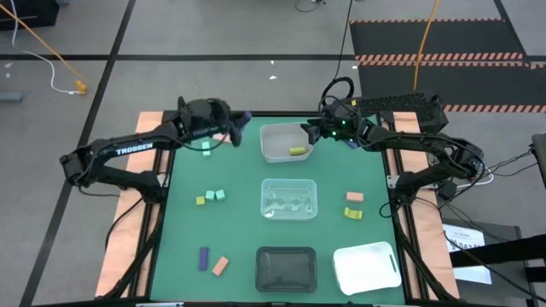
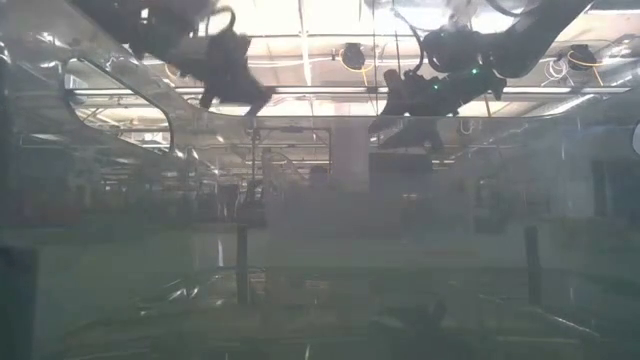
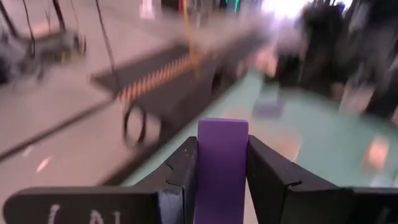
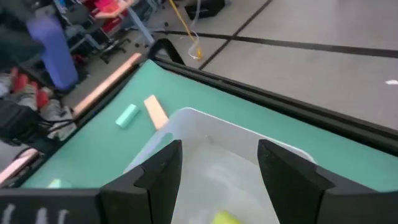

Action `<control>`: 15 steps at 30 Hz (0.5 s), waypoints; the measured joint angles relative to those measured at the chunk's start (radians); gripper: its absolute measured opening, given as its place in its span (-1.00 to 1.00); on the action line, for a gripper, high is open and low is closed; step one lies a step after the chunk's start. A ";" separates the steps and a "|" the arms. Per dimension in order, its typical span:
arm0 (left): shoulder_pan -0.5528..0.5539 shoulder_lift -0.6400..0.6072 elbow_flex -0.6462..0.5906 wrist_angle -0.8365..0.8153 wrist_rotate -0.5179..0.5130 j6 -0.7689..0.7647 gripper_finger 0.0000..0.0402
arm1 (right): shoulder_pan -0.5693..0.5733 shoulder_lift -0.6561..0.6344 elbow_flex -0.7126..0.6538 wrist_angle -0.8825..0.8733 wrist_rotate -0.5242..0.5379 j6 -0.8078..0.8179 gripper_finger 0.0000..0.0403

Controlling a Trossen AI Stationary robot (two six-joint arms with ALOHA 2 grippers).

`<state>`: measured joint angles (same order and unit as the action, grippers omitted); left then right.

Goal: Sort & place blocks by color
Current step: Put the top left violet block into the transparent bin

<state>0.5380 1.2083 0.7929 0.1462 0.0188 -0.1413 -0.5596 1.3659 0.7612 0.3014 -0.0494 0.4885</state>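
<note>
My left gripper (image 1: pixel 241 128) hovers over the table's far left part, shut on a purple block (image 3: pixel 222 162), which the right wrist view also shows (image 4: pixel 53 46). My right gripper (image 1: pixel 309 133) is open above the far clear tray (image 1: pixel 275 149), and its fingers (image 4: pixel 163 168) touch nothing. A yellow-green block (image 1: pixel 297 150) lies in that tray. A mint block (image 4: pixel 127 115) and a salmon block (image 4: pixel 155 112) lie flat on the mat below the left gripper. More blocks are spread over the mat: mint and yellow-green (image 1: pixel 211 196), purple (image 1: pixel 204 257), salmon (image 1: pixel 221 265). My left gripper pinches the purple block between its two fingers (image 3: pixel 183 168). The block's end (image 3: pixel 222 127) stands out past the fingertips. The fingers reach in from the table's left, and the block is lifted clear of the mat.
A second clear tray (image 1: pixel 288 199) sits mid-table, with a black tray (image 1: pixel 286 267) and a white tray (image 1: pixel 367 266) at the near edge. On the right of the mat lie a salmon block (image 1: pixel 354 197) and a yellow-green one (image 1: pixel 353 212). Green mat shows between these.
</note>
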 joint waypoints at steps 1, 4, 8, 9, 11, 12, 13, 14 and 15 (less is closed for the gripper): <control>-0.007 0.001 0.000 0.049 -0.009 -0.027 -0.49 | 0.009 0.000 0.000 0.017 0.002 0.000 0.00; -0.030 0.003 0.000 0.162 -0.077 -0.118 -0.49 | 0.044 0.000 0.000 0.096 0.044 -0.006 0.00; -0.073 0.019 0.000 0.250 -0.196 -0.265 -0.49 | 0.094 0.000 0.000 0.234 0.108 -0.091 0.00; -0.083 0.023 0.000 0.274 -0.214 -0.293 -0.49 | 0.106 0.001 0.000 0.273 0.120 -0.120 0.00; -0.105 0.036 0.000 0.331 -0.234 -0.337 -0.49 | 0.126 0.003 0.000 0.345 0.139 -0.175 0.00; -0.115 0.042 0.000 0.350 -0.239 -0.357 -0.49 | 0.135 0.003 0.000 0.378 0.153 -0.198 0.00; -0.127 0.050 0.000 0.365 -0.251 -0.376 -0.49 | 0.142 0.003 0.000 0.410 0.158 -0.220 0.00; -0.139 0.060 0.000 0.385 -0.266 -0.395 -0.49 | 0.147 0.003 0.000 0.439 0.159 -0.240 0.00; -0.151 0.068 0.000 0.403 -0.287 -0.412 -0.49 | 0.150 0.003 0.002 0.457 0.159 -0.255 0.00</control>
<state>0.3867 1.2765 0.7929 0.5489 -0.2683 -0.5530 -0.4097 1.3689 0.7630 0.7582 0.1096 0.2331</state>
